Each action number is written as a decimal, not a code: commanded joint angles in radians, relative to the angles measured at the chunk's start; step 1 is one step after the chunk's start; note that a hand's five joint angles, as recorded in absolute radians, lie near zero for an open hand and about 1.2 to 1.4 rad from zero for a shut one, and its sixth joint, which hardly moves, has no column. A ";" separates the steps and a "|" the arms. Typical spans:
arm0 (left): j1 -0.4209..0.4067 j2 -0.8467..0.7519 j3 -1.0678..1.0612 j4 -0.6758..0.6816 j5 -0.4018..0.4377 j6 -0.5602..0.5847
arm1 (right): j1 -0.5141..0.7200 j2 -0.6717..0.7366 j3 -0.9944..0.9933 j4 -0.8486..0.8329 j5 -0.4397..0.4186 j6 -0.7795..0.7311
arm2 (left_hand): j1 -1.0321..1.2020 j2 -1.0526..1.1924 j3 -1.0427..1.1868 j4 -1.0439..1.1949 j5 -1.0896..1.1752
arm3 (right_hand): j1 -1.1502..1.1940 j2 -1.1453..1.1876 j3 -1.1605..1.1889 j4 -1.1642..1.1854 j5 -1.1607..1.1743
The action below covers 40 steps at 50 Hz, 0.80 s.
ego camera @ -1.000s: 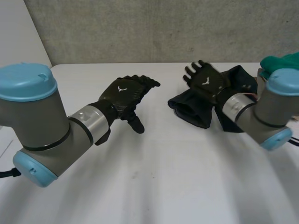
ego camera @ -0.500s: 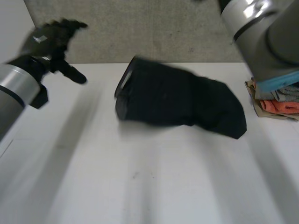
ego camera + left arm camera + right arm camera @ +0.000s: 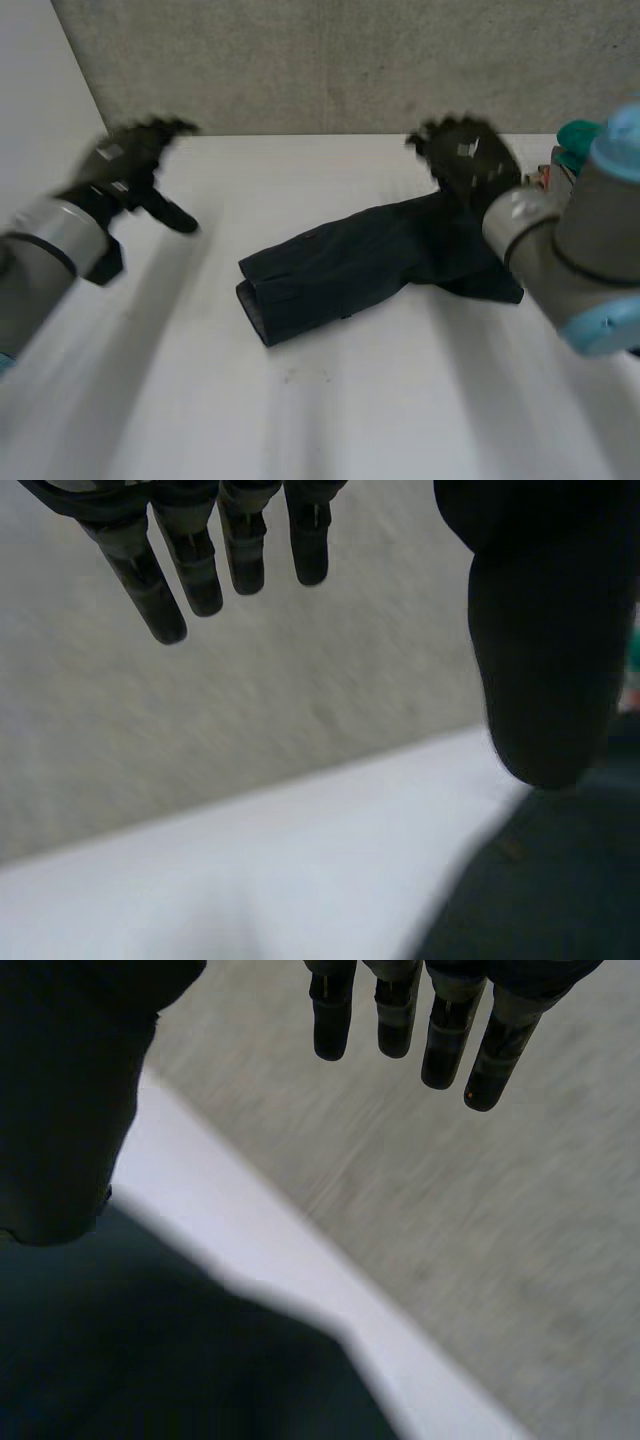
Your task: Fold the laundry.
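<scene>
**Dark cloth on the table, both hands empty**

Dark navy-black rumpled garment (image 3: 360, 265) in the middle of the frame, lying on the smooth white table (image 3: 330, 410). Long and tube-like, slanting from a blunt, doubled end at lower left of centre to a wider, bunched end at centre right. Matte, soft, fairly thick by the look of the rolled edges. Likely to drag and bunch on the table rather than slide.

Black left hand (image 3: 125, 160) high at upper left, well apart from the garment. Fingers (image 3: 190, 570) straight and spread, thumb out, grasping nothing.

Black right hand (image 3: 468, 160) at upper right, over the bunched end. Fingers (image 3: 395, 1020) likewise straight and released, dark cloth under the palm. Contact impossible to tell.

Step in hand, as a judgement: spreading flat before any fold. To do it well:
- Bring both hands down low.
- Pinch opposite ends at the outer edges, never the middle.
- Draw apart gently to take out the creases.
- Open the doubled end before pressing down.
- Keep clear of the teal cloth (image 3: 575, 135) at the right edge, beside the right arm.

Rough grey wall (image 3: 330, 60) behind the table across the upper frame.
</scene>
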 commanded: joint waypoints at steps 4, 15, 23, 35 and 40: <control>-0.190 -0.243 0.001 0.001 0.001 0.232 | -0.095 -0.074 0.260 -0.021 -0.074 -0.035 | 0.136 0.128 0.127 0.133 0.132 | -0.039 -0.049 -0.037 -0.065 -0.071; -0.227 -0.428 0.136 0.073 -0.015 0.294 | -0.172 -0.135 0.411 -0.087 -0.143 -0.034 | 1.169 1.161 1.160 1.166 1.165 | -0.039 -0.049 -0.037 -0.065 -0.071; -0.132 -0.356 0.242 0.167 -0.254 0.260 | -0.192 -0.171 0.429 -0.113 -0.144 -0.023 | 1.169 1.161 1.160 1.166 1.165 | -0.039 -0.049 -0.037 -0.065 -0.071; -0.112 -0.098 0.388 0.380 -0.260 0.180 | -0.215 -0.207 0.432 -0.122 -0.135 -0.011 | 1.169 1.161 1.160 1.166 1.165 | -0.039 -0.049 -0.037 -0.065 -0.071; -0.219 -0.130 0.432 0.380 -0.231 0.164 | -0.245 -0.209 0.437 -0.128 -0.134 -0.009 | 1.169 1.161 1.160 1.166 1.165 | -0.039 -0.049 -0.037 -0.065 -0.071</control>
